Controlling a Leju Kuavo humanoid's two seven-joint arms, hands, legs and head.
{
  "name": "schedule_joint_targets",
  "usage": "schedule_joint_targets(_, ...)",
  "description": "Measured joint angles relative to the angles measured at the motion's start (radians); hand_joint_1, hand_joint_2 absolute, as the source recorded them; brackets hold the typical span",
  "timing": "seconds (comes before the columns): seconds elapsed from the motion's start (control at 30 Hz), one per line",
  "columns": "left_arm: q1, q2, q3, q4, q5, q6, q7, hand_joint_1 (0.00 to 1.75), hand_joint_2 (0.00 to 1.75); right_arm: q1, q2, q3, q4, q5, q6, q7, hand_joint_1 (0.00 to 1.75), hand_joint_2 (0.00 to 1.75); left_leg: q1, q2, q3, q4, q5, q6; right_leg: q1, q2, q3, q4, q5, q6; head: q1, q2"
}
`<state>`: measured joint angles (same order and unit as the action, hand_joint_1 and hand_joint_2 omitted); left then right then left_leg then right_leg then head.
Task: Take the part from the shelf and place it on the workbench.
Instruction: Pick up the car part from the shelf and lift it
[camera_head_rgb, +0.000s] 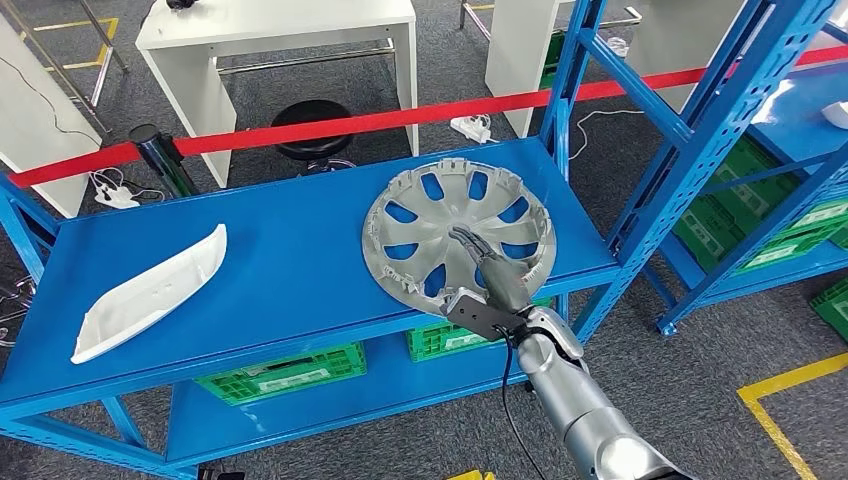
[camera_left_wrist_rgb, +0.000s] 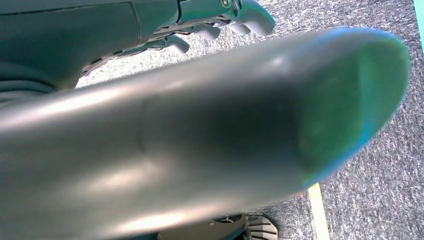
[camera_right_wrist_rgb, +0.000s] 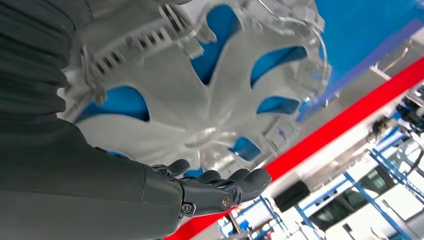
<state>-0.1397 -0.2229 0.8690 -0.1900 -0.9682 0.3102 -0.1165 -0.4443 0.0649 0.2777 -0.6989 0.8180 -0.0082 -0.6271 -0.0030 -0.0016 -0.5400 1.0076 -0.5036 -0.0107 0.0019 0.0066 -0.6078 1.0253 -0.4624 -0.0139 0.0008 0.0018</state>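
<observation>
Lying flat at centre right of the head view, on the blue shelf (camera_head_rgb: 280, 250): grey wheel cover (camera_head_rgb: 440, 225); right hand (camera_head_rgb: 487, 268) stretched over its near rim, fingers spread, gripping nothing; white curved panel (camera_head_rgb: 150, 295) at lower left, well apart; left hand (camera_left_wrist_rgb: 220, 22) over grey carpet, fingers extended, grip unclear.

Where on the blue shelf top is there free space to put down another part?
The widest bare patch of the shelf lies between the white curved part and the grey wheel cover. A narrower strip runs behind the white part. The right end is crowded: the wheel cover fills it, with the right hand above it.
</observation>
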Motion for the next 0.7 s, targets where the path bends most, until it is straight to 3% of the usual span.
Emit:
schedule_joint_targets(0.53,-0.002,-0.008,0.0,0.0,0.003,0.005,0.009,0.0,0.0,-0.07,0.004,0.0,0.137,0.0,0.046,-0.002,0.03,1.75,0.0,0.0,0.006,0.0,0.0,0.0,0.0,0.001,0.006,-0.001,0.0,0.0,0.0,0.0)
schedule_joint_targets(0.67,-0.002,-0.008,0.0,0.0,0.007,0.01,0.007,0.0,0.0,-0.09,0.005,0.0,0.165,0.015,0.055,0.019,1.75,1.75,0.0,0.002,0.008,0.0,0.0,0.0,0.0,0.001,0.008,-0.001,0.001,-0.001,0.0,0.0)
schedule_joint_targets(0.7,-0.001,-0.008,0.0,0.0,0.009,0.011,0.006,0.0,0.0,-0.095,0.006,0.0,0.172,0.019,0.055,0.025,1.75,1.75,0.0,0.002,0.009,0.0,0.0,0.0,0.0,0.001,0.008,-0.001,0.001,-0.001,0.0,0.0)
